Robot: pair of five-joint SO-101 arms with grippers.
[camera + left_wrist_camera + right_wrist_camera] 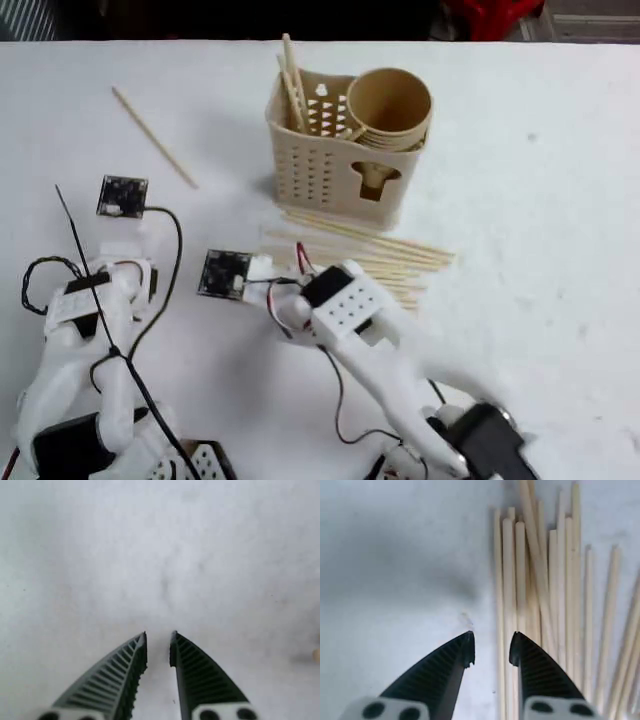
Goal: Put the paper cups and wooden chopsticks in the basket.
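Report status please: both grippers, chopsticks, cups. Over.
Left gripper slightly open, empty, over bare table. Right gripper open, empty, at edge of chopstick pile. Paper cups in basket; one stray chopstick lies apart.

A beige perforated plastic basket (330,175) stands on the white table (540,200), holding stacked tan paper cups (390,105) and a few upright wooden chopsticks (293,85). A loose pile of chopsticks (370,255) lies just in front of the basket; a single chopstick (153,136) lies well apart to its left.
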